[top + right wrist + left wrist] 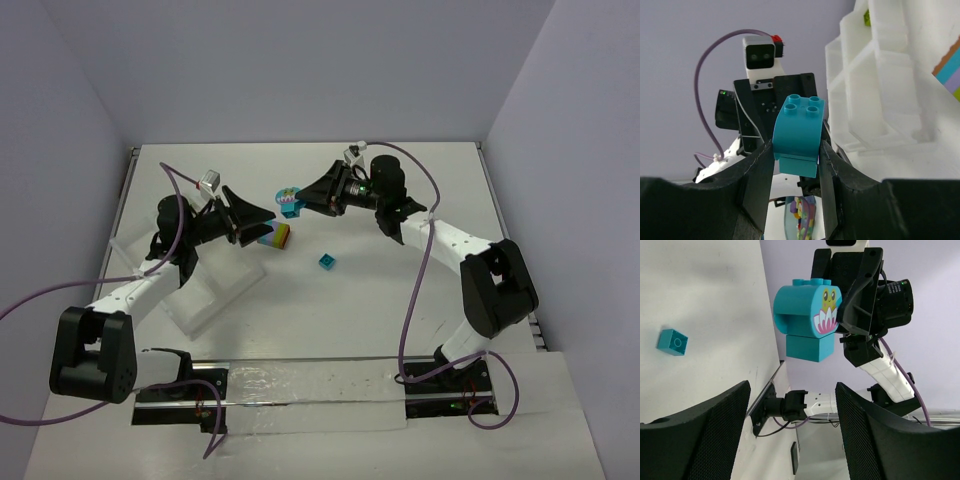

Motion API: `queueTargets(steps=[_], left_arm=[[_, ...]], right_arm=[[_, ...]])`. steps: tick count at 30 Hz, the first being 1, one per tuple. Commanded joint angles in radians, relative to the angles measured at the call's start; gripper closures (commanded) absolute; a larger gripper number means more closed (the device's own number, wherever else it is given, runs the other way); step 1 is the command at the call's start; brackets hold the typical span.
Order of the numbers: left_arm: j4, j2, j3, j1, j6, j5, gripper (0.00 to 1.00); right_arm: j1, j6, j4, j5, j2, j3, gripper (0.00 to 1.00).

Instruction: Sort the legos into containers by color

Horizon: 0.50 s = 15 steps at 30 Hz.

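My right gripper [303, 197] is shut on a teal arched brick [288, 201] with a frog picture and holds it above the table. It shows between the right gripper [796, 150] fingers as the teal arched brick [799, 131] and in the left wrist view [807, 320]. My left gripper [262, 218] is open and empty, facing it from the left; its fingers [695, 435] stand wide apart. A multicoloured stack [277, 236] lies just below the left gripper. A small teal brick [326, 261] lies on the table and also shows in the left wrist view [672, 341]. The clear tray [215, 295] sits under the left arm.
In the right wrist view the tray [880, 75] holds a lime green brick [867, 17], with the stack's edge [950, 70] beside it. The white table [400, 300] is walled on three sides. A black rail [300, 385] with the arm bases runs along the near edge.
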Motion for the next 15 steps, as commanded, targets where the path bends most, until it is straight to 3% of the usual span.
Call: queueTargets(steps=[1,3,7,15], left_arm=[[0.145,-0.008,0.029,0.004,-0.033,0.052,0.22],[0.172,-0.007,0.022,0.031,-0.042,0.101,0.19],[0.0,-0.009,0.071,0.072,0.084,0.137,0.14],[0.006,0.003,0.071,0.072,0.079,0.128,0.13]], right_arm=[[-0.006,0.026,0.089,-0.02,-0.004,0.048,1.0],[-0.006,0.019,0.083,-0.024,-0.016,0.043,1.0],[-0.008,-0.022,0.037,-0.013,-0.038,0.033,1.0],[-0.006,-0.037,0.039,0.006,-0.064,0.021,1.0]])
